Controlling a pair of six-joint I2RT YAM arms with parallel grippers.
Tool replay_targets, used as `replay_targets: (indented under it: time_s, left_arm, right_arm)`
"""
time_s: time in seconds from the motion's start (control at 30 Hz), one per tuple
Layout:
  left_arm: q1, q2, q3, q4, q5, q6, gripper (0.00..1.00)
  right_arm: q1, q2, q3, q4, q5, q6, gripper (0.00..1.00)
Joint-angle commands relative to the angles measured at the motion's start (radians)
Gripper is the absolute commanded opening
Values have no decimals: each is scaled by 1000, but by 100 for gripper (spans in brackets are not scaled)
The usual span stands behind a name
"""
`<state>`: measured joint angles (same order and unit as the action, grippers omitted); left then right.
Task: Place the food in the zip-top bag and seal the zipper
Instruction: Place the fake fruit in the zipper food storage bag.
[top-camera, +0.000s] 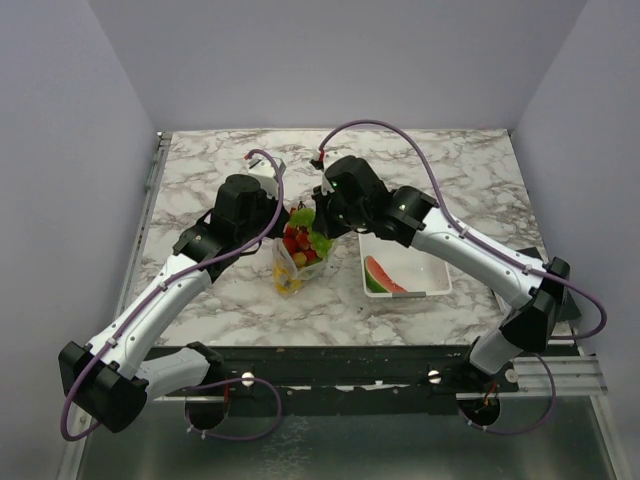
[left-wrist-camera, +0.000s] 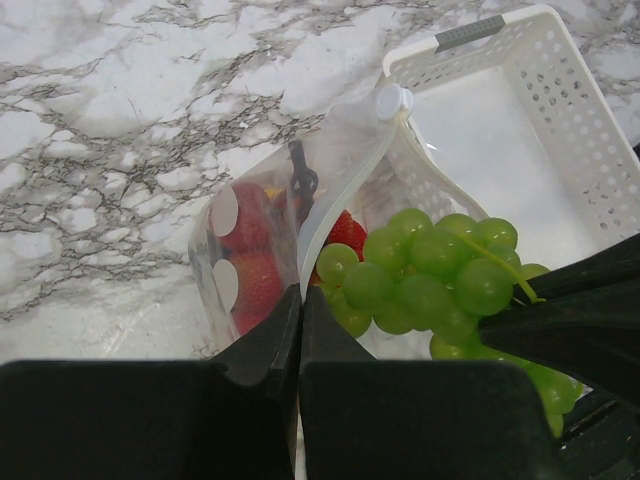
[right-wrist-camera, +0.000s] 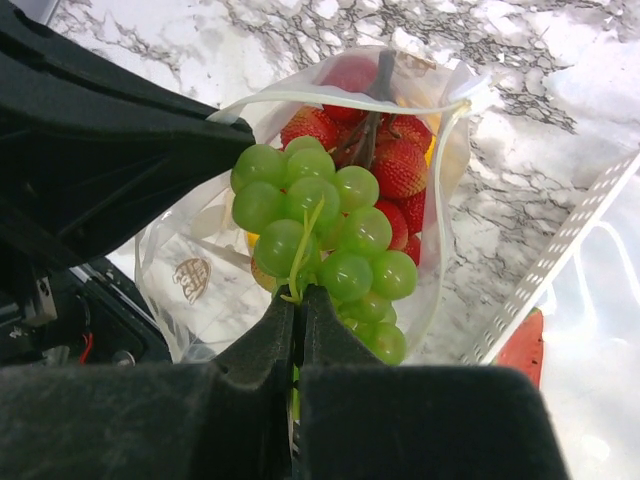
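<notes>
Near the middle of the marble bench (top-camera: 200, 170), between the two arms: zip-top bag (top-camera: 290, 268), standing upright with its mouth open upward.

Gripped at the mouth edge by the left end effector (left-wrist-camera: 300, 300). Fingers pressed flat together, no gap, with the clear white-dotted film and the near end of the zipper (left-wrist-camera: 352, 185) pinched between them. From the left wrist view, white strip running away from the fingertips up to a small round white piece at its far end. Opposite lip of the mouth bowed outward, so open wide rather than sealed.

Inside the bag: red strawberries (right-wrist-camera: 398, 165) piled near the top, and something yellow lower down, too blurred by crinkled plastic to name.

At the open mouth: green grapes (right-wrist-camera: 330, 235), hanging as one bunch from the right end effector (right-wrist-camera: 300, 300). Clamped shut on the thin green stem, fingertips meeting just above the fruit. Lower grapes apparently past the rim and in front of the strawberries; upper ones level with the zipper line. Cannot tell how deep the bunch sits.

Just right of the bag: white slotted basket (top-camera: 440, 285), short side facing the arms' bases. Lying in its left end: watermelon slice (top-camera: 380, 275), red face up, green rind toward the bag. Nothing else visible in the basket.

Both arms angled inward over the bag, wrists close together, right one slightly farther back.
</notes>
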<state>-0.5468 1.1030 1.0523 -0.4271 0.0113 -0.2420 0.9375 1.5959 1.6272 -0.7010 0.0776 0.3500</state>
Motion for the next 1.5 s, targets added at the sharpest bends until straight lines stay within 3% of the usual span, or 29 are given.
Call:
replay_targets:
  time_s: [0.0, 0.83, 1.23, 1.47]
  left_arm:
    - [5, -17, -9, 21, 39, -1, 0]
    - [10, -48, -28, 95, 257, 0, 0]
    - [26, -130, -47, 116, 129, -2, 0]
    - [31, -127, -52, 116, 92, -3, 0]
  right_arm:
    - [12, 53, 36, 11, -21, 17, 1]
    - [12, 311, -70, 144, 92, 52, 1]
    - [12, 264, -107, 158, 123, 56, 1]
    - [12, 166, -103, 170, 103, 51, 22]
